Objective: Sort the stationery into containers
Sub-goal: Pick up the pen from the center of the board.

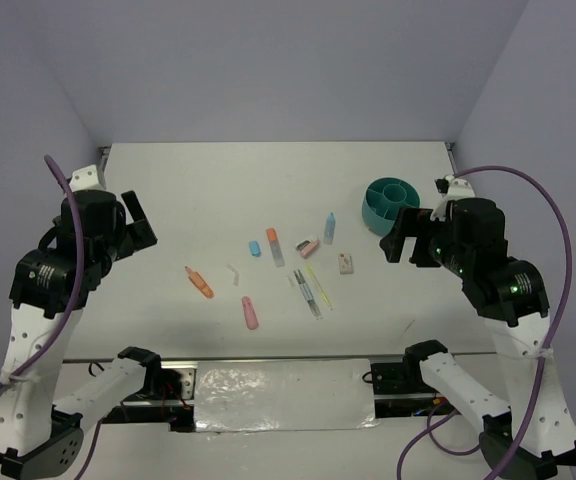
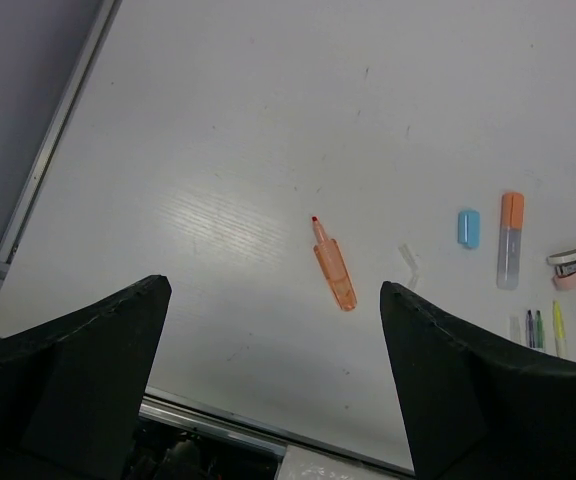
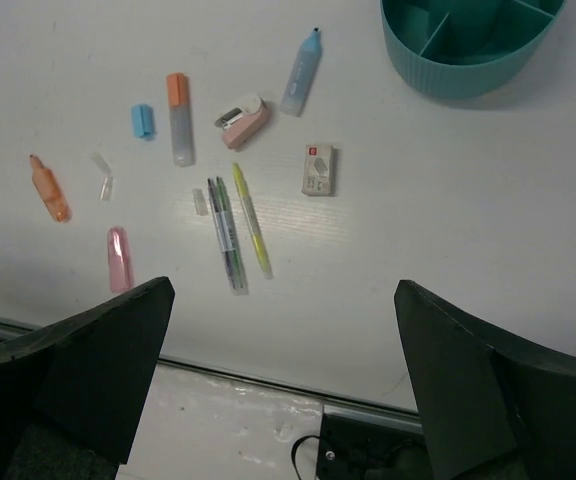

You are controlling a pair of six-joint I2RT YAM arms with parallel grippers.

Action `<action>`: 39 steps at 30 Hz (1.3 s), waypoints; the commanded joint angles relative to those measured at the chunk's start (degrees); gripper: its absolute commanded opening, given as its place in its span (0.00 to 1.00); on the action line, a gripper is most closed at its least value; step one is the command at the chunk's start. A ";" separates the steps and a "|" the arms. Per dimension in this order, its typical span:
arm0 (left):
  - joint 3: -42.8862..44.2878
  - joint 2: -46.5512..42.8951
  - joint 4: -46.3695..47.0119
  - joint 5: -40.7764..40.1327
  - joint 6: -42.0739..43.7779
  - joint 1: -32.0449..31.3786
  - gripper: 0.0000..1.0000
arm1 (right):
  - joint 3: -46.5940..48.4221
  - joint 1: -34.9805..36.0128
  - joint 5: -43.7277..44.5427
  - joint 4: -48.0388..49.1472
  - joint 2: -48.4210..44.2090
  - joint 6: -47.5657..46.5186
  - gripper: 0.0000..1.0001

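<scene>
The stationery lies loose mid-table: an orange highlighter (image 1: 199, 282), a pink highlighter (image 1: 250, 313), a blue cap (image 1: 254, 247), an orange-capped clear marker (image 1: 274, 245), a blue highlighter (image 1: 330, 228), a white eraser (image 1: 345, 263) and thin pens (image 1: 306, 292). The round teal organiser (image 1: 390, 204) stands at the right, its compartments empty where they show in the right wrist view (image 3: 468, 45). My left gripper (image 1: 133, 225) is open and empty, raised left of the items; the orange highlighter (image 2: 334, 265) lies ahead of its jaws (image 2: 273, 290). My right gripper (image 1: 400, 238) is open and empty, raised beside the organiser, right of the pens (image 3: 223, 233).
A small pink and white item (image 1: 308, 246) lies between the clear marker and the blue highlighter. A clear cap (image 1: 233, 272) lies near the orange highlighter. Walls close the table at the back and sides. A metal rail (image 1: 268, 360) runs along the near edge.
</scene>
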 commanded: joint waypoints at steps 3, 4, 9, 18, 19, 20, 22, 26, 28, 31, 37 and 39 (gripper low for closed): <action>1.69 1.23 -0.92 -1.60 -0.90 -0.06 0.99 | -0.91 0.00 -4.14 4.03 -0.53 -0.76 1.00; 1.78 1.49 -1.01 -1.34 -0.91 -0.15 0.99 | -2.13 0.00 -5.63 4.82 -0.62 -0.68 1.00; 0.56 2.28 -0.13 1.73 -0.99 -0.15 0.99 | -8.03 4.81 -8.58 11.67 2.71 2.39 1.00; -3.05 4.65 2.42 11.91 2.87 -0.15 0.99 | -9.09 23.89 10.26 17.81 30.82 1.35 0.74; -3.40 4.92 2.42 12.80 3.48 -0.06 0.99 | -8.65 24.60 10.43 18.36 32.85 1.17 0.66; -3.75 5.09 2.33 13.42 3.58 -0.15 0.99 | -8.39 25.04 10.70 18.80 34.78 1.08 0.64; -4.46 5.18 1.72 14.04 4.10 -0.15 0.99 | -7.95 26.01 10.61 20.03 39.36 1.17 0.61; -5.86 3.87 1.63 13.87 4.89 -0.24 0.99 | -9.17 26.98 10.52 23.19 43.58 1.78 0.56; -6.22 3.34 1.54 13.95 4.98 -0.24 0.99 | -10.57 27.33 10.44 24.16 45.68 1.78 0.52; -7.18 2.81 1.89 14.83 5.25 -0.24 0.99 | -12.24 27.77 10.35 26.09 47.71 2.05 0.51; -7.89 3.34 2.07 15.45 5.77 -0.24 0.99 | -13.48 28.38 10.35 29.17 50.27 1.69 0.46; -7.54 3.86 2.16 15.62 5.78 -0.24 0.99 | -13.57 28.38 10.26 29.87 51.41 1.87 0.44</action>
